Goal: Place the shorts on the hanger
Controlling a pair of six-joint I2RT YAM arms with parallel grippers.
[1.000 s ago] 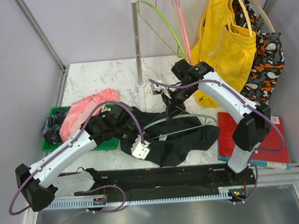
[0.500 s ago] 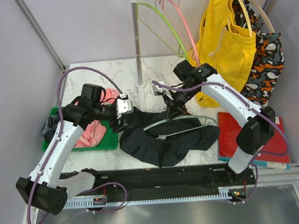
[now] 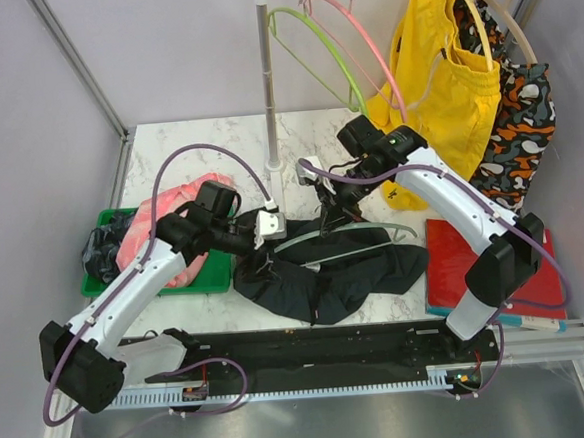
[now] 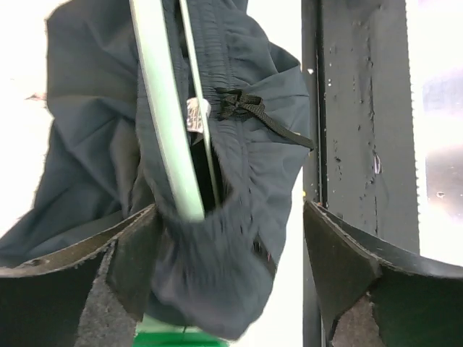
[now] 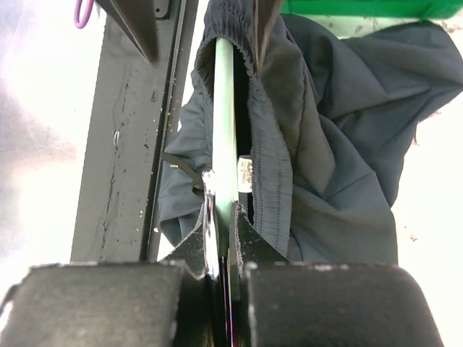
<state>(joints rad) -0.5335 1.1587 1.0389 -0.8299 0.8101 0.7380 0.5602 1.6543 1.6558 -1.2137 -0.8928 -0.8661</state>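
Observation:
The black shorts [image 3: 326, 277] lie crumpled on the table with the pale teal hanger [image 3: 358, 232] threaded through the waistband. My right gripper [image 3: 336, 204] is shut on the hanger's neck [image 5: 225, 108], beside the metal hook, and holds it well above the table; its own view shows the jaws closed [image 5: 228, 210] and the white label [image 5: 244, 173]. My left gripper [image 3: 271, 230] is open at the hanger's left end. In its view [image 4: 231, 275] a fold of the shorts [image 4: 217, 267] and the hanger's end [image 4: 166, 130] sit between the wide-apart fingers.
A green tray [image 3: 211, 280] at the left holds a pink garment [image 3: 171, 212]. A rack pole [image 3: 267, 80] stands behind, with lime green [image 3: 309, 37] and pink [image 3: 359, 34] hangers, yellow shorts [image 3: 442, 68] and a patterned garment [image 3: 517, 133]. A red book [image 3: 450, 263] lies right.
My left gripper left the hanger's left end, swung back left, then came back to it. The right gripper has barely moved. The rack's green and pink hangers swing.

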